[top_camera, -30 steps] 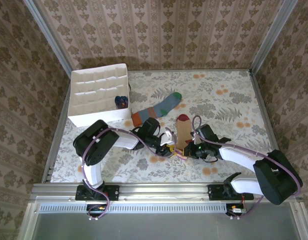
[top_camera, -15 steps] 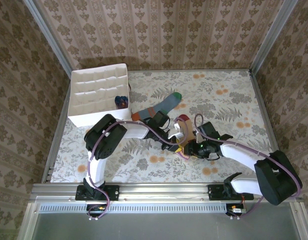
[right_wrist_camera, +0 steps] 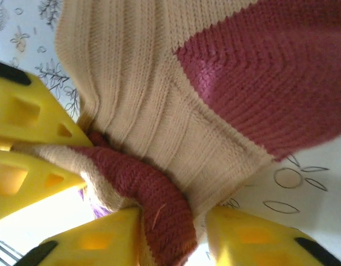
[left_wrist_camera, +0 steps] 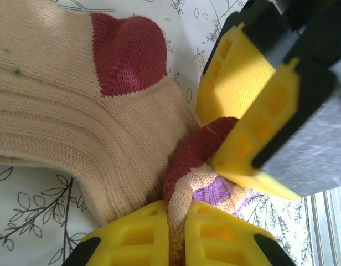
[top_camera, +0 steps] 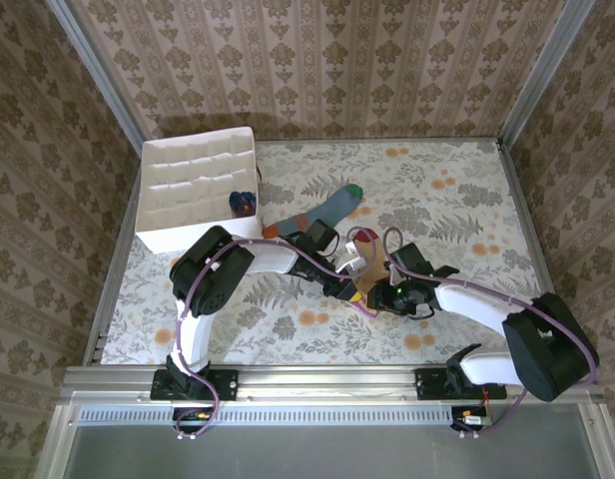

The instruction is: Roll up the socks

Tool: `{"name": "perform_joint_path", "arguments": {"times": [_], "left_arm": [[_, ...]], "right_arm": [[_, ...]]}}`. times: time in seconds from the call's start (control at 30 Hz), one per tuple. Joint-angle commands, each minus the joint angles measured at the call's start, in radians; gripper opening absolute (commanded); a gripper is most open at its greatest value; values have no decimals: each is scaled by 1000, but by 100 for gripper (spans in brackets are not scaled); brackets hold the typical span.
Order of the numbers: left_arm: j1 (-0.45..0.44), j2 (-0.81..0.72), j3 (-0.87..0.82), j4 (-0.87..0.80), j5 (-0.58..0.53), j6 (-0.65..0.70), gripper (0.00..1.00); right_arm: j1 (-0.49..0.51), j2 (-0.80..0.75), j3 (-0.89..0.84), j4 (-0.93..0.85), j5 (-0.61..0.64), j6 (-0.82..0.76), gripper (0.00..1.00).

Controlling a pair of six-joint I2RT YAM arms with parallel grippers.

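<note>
As left claw (left_wrist_camera: 179, 216) pinches and right claw (right_wrist_camera: 173, 221) closes on its bunched cuff (left_wrist_camera: 198, 149), ribbed peach sock (left_wrist_camera: 60, 122), maroon heel (left_wrist_camera: 126, 55).

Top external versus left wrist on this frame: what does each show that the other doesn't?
Top external brings the white partitioned box, a bundled sock in one compartment and the grey-blue sock. Left wrist brings the knit close up: the left gripper shut on the striped end of the peach sock. Shared: the peach sock, with the right gripper at that same end.
</note>
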Motion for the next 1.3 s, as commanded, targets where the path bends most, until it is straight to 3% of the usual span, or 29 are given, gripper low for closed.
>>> {"name": "perform_joint_path", "arguments": {"times": [0.0,0.1,0.2,0.57,0.73,0.93,1.27], "left_arm": [[-2,-7,-62,-39,-96,-3,2],[1,-57,-94,-26,-118,52,10],[5,-123,-134,-7,-134,133,16],[3,-361,-294,137,-218,499,27],[-70,-413,-340,176,-375,687,29],[-126,-437,-395,275,-485,783,30],[-155,-329,-337,203,-541,874,29]], "right_arm": [[19,59,23,-16,64,0,22],[20,116,25,-26,78,-11,9],[20,145,43,-57,84,-37,5],[20,261,87,-112,34,-96,3],[20,276,99,-140,33,-116,3],[18,293,115,-161,27,-133,3],[18,314,144,-193,6,-168,3]]}}
